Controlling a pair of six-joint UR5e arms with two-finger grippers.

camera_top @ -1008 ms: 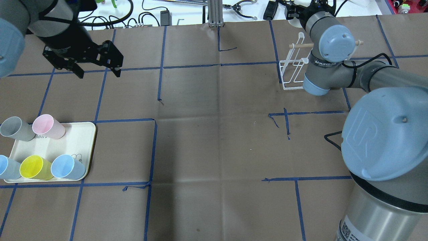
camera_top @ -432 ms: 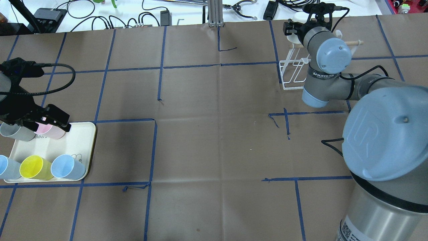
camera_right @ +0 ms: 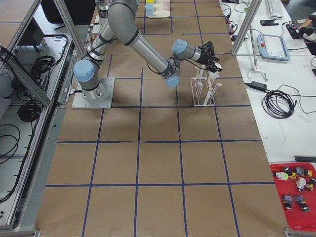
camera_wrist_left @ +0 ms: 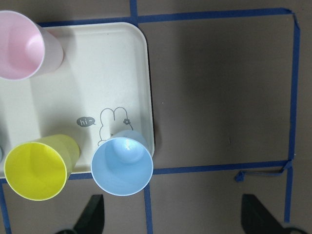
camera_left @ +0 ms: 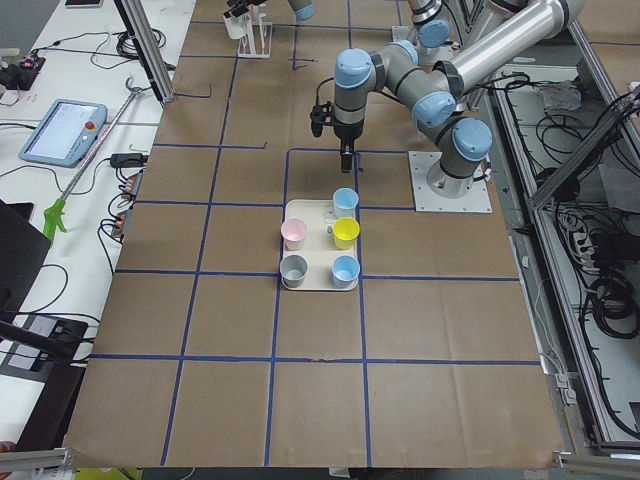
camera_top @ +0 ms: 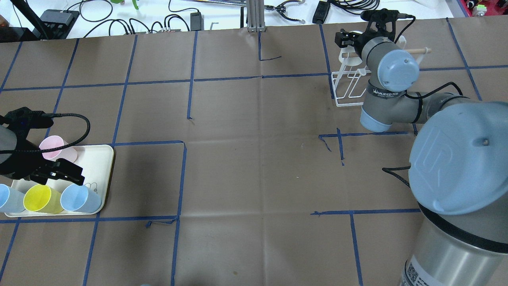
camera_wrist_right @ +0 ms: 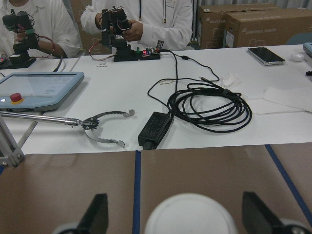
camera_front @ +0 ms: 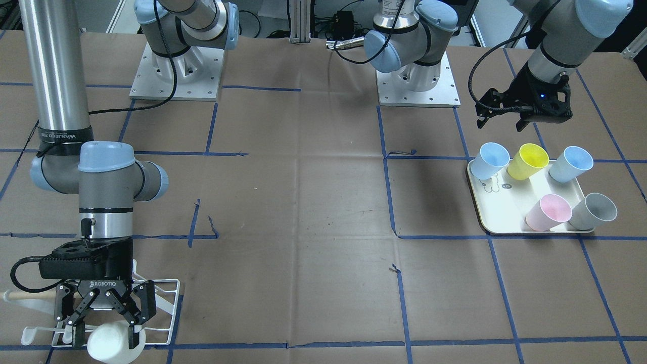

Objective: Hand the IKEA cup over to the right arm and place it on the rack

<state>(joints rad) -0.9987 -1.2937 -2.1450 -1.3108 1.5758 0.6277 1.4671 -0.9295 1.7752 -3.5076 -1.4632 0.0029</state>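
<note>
Right gripper [camera_front: 105, 339]: front-facing view, lower left. It points more level than down, over the rack [camera_front: 171, 302] with its fingers spread.
White IKEA cup [camera_front: 112, 348]: between those fingers at the rack's near end. Whether it sits on a prong is hard to tell here.
Left gripper [camera_front: 500, 124]: upper right, fingers apart and holding nothing.
Cream tray [camera_front: 505, 215]: right of frame, just below the left gripper, carrying five coloured cups [camera_front: 548, 211].
Overhead view: the left gripper [camera_top: 65, 175] is at the left edge, over the tray. The rack [camera_top: 345, 90] is upper right, partly behind the right arm [camera_top: 393, 79].
Left wrist view: fingertips [camera_wrist_left: 92, 214] in the bottom corners, wide apart. A light-blue cup [camera_wrist_left: 122, 165] stands at the tray's corner, a yellow cup [camera_wrist_left: 35, 166] just beside it and a pink cup [camera_wrist_left: 22, 45] upper left.
Right wrist view: fingertips [camera_wrist_right: 97, 214] in the lower corners. The white cup [camera_wrist_right: 190, 215] is bottom centre, touching neither.
</note>
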